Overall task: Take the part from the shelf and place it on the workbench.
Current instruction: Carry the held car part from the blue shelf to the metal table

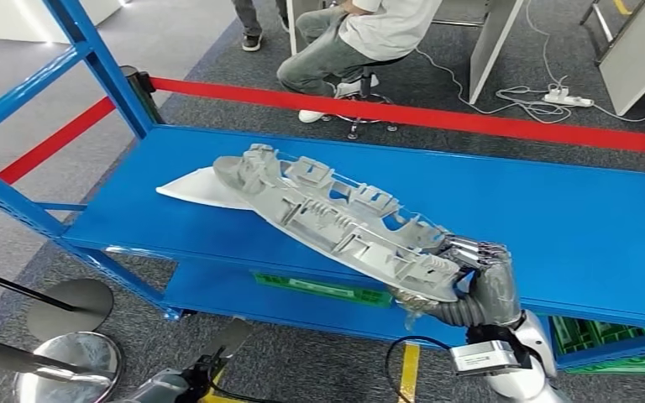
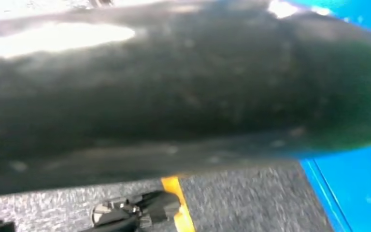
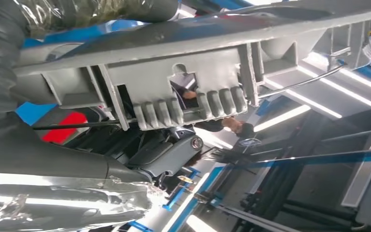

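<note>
Right hand is wrapped around the near end of the grey part, held tilted above the blue shelf; the left hand's state cannot be told.

Blue shelf under white sheet.

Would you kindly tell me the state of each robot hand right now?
Left robot hand: cannot be told; its wrist view is a dark blur.
Right robot hand: holding the grey part.
</note>
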`<control>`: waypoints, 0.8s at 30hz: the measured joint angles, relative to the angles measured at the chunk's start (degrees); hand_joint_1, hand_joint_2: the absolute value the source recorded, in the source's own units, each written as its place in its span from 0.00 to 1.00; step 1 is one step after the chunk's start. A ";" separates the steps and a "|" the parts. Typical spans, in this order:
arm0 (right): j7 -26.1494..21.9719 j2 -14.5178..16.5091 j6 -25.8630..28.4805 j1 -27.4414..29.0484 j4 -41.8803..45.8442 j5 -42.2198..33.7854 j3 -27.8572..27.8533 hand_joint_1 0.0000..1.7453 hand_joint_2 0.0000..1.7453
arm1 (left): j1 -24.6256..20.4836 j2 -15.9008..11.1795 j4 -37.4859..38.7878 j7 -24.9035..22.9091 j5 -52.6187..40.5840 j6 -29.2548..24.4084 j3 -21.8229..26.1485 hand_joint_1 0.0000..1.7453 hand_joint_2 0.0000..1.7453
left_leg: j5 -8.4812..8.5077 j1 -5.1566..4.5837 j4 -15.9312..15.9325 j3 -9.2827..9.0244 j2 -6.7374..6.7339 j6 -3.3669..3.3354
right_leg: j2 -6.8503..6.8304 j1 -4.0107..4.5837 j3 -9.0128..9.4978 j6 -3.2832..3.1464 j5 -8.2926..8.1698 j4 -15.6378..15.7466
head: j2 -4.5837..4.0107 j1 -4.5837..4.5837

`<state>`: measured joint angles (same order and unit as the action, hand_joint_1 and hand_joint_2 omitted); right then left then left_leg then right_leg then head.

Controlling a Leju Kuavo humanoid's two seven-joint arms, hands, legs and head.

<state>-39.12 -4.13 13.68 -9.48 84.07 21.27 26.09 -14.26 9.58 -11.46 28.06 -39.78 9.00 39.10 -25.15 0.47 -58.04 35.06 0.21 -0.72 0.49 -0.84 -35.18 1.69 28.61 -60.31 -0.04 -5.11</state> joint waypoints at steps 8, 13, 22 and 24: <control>-0.08 0.00 0.05 0.70 -0.03 0.04 0.03 1.00 1.00 | 0.11 0.14 -0.04 0.00 0.02 -0.02 -0.03 0.00 0.00 | -0.24 -0.23 0.07 -0.47 0.11 -0.46 | -0.16 0.05 -3.60 0.12 0.24 -6.18 | 0.00 0.13; -0.07 0.11 0.22 0.77 -0.01 0.12 0.06 1.00 1.00 | 0.18 0.21 -0.07 0.00 0.03 -0.02 -0.04 0.00 0.00 | -0.28 -0.54 -0.25 -0.24 0.13 0.65 | -0.09 0.34 0.54 -0.92 -1.79 1.50 | 0.00 -0.04; 0.01 0.44 0.48 0.95 -0.03 0.12 0.00 1.00 1.00 | 0.45 0.15 -0.10 0.00 0.05 -0.02 -0.06 0.00 0.00 | -5.40 0.26 -13.58 5.53 -0.01 2.69 | -0.14 -0.14 1.02 -1.99 -1.93 1.88 | 0.00 -0.50; 0.20 0.45 0.39 0.95 -0.03 0.01 0.00 1.00 1.00 | 0.41 0.14 -0.10 0.00 0.11 -0.02 -0.06 0.00 0.00 | -1.59 0.31 -6.02 1.79 0.00 2.55 | -0.08 -0.06 1.21 -1.71 -1.78 1.82 | 0.00 -0.50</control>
<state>-38.92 -3.68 14.07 -8.53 84.04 21.28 26.09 -13.86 9.72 -11.56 28.06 -39.67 8.98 39.04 -26.75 0.78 -64.06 36.86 0.22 1.82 0.41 -0.91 -33.96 -0.02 26.83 -58.48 -0.04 -5.61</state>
